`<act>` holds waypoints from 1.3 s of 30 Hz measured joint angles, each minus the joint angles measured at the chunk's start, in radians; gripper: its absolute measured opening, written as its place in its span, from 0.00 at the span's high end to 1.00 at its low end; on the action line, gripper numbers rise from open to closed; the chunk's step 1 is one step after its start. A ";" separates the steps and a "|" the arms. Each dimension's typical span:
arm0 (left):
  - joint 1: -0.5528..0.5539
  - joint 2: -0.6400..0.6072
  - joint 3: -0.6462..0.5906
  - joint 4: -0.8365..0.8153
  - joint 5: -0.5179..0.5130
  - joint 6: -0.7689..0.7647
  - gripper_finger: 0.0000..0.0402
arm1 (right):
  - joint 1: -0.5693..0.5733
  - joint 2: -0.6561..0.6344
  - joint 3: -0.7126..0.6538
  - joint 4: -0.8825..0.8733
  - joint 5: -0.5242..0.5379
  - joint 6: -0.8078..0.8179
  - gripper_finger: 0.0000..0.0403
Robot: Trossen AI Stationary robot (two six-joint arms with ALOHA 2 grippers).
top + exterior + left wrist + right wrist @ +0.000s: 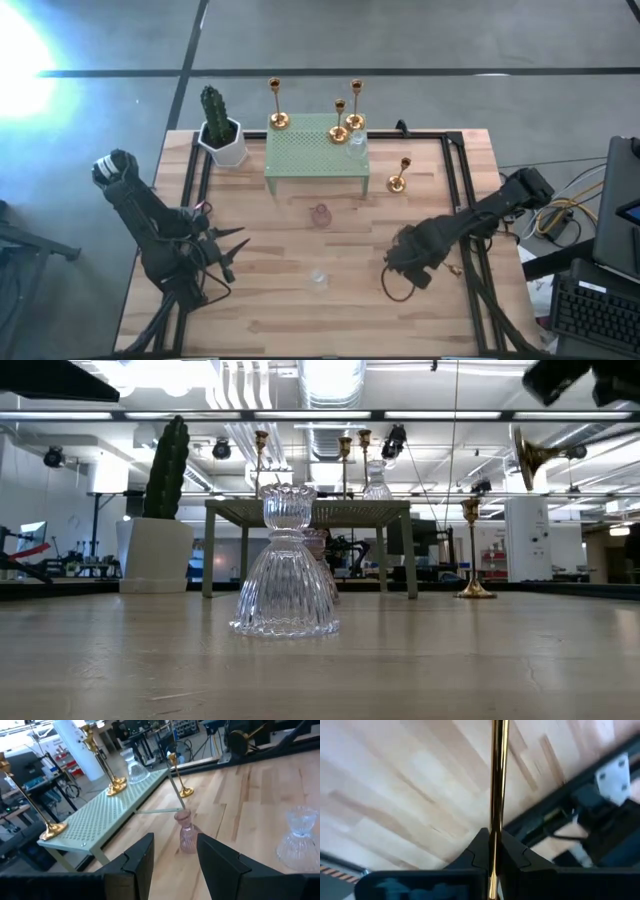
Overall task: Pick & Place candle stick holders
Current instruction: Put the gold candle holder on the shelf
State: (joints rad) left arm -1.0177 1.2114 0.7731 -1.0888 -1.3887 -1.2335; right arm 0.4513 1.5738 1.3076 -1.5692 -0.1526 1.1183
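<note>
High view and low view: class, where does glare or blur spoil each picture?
High view: white glare burns out the top-left floor, off the table. Low view: bright ceiling lights; the near clear glass holder is sharp. Right wrist view: the table behind the clamped gold stem is blurred.

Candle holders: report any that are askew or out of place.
One gold holder is sideways in the air, its stem clamped in the shut right hand. The others stand upright, on the green stand or the table.

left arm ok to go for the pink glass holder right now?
Probably yes. The left gripper has its jaws open and aimed at the pink glass holder, with only bare table between. The green stand sits off to one side, and the clear glass holder to the other.
</note>
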 joint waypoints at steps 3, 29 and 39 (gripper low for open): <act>0.020 0.000 0.023 0.001 0.025 0.028 0.62 | 0.020 0.009 0.053 -0.002 0.040 -0.024 0.98; 0.199 0.000 0.043 0.614 -0.011 0.710 0.62 | 0.099 0.035 0.261 0.820 0.728 -0.801 0.98; 0.200 -0.058 0.046 0.742 0.040 0.902 0.62 | 0.086 0.111 0.199 0.920 1.056 -1.390 0.98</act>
State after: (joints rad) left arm -0.8181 1.1530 0.8194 -0.3473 -1.3484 -0.3318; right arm 0.5368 1.6850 1.5065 -0.6493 0.9030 -0.2721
